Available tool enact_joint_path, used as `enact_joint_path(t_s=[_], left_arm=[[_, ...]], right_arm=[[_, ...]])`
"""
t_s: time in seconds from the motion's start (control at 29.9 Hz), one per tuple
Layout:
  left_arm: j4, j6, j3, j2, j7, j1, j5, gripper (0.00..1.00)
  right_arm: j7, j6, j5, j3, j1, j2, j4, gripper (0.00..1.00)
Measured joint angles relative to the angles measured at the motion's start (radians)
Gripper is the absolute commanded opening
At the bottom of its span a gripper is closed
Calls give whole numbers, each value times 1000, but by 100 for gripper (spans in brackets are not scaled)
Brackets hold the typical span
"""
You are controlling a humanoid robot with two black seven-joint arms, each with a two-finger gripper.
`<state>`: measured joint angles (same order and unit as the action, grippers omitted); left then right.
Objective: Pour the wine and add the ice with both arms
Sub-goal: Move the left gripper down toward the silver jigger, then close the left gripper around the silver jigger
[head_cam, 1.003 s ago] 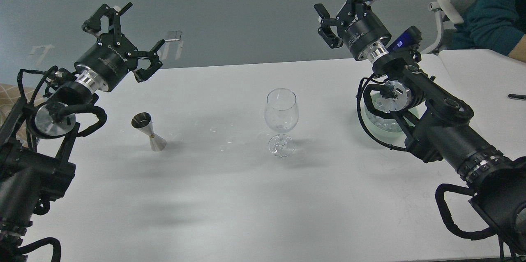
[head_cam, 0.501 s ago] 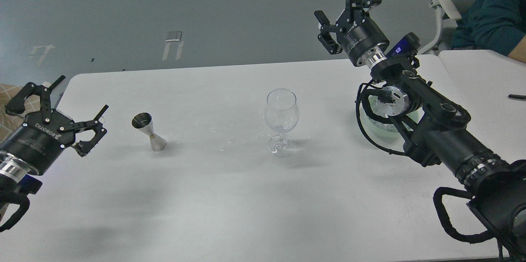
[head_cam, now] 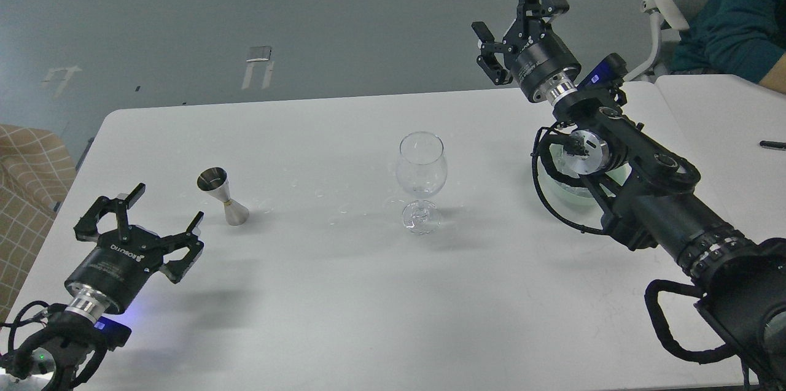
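Two grippers are in view, both spread wide and holding nothing. The left gripper [head_cam: 144, 219] hangs low at about eight o'clock from the wine glass [head_cam: 421, 177], still some way above the table [head_cam: 368, 293] and just short of the steel measuring cup [head_cam: 221, 194], which stands upright at nine o'clock from the glass. The right gripper [head_cam: 513, 23] is raised high at one o'clock, beyond the table's far edge. Beneath the right arm, at three o'clock from the glass, sits a pale bowl [head_cam: 556, 185], mostly hidden; whether it holds the ice cannot be told. No wine shows clearly in cup or glass.

The measuring cup is probably light, rigid and slippery, with a narrow waist that looks the surest place to pinch; tipping it early would spill the liquid. The glass is thin and fragile, and top-heavy on its stem. Ice cubes would be wet and slick, likely to squirt from a hard squeeze.
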<state>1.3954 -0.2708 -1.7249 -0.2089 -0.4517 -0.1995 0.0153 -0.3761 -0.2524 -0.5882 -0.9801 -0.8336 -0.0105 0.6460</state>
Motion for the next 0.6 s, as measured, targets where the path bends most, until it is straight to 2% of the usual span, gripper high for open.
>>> enact_joint_path(t_s=[0.27,0.6], left_arm=[[-97,-7,1,49,5,42,0,97],[-127,-2,46,70,7,101,13,97]], right_arm=[[0,8,-1,36,-1,-3,-10,100],[1,22,-1,51,0,-2,-11,100]])
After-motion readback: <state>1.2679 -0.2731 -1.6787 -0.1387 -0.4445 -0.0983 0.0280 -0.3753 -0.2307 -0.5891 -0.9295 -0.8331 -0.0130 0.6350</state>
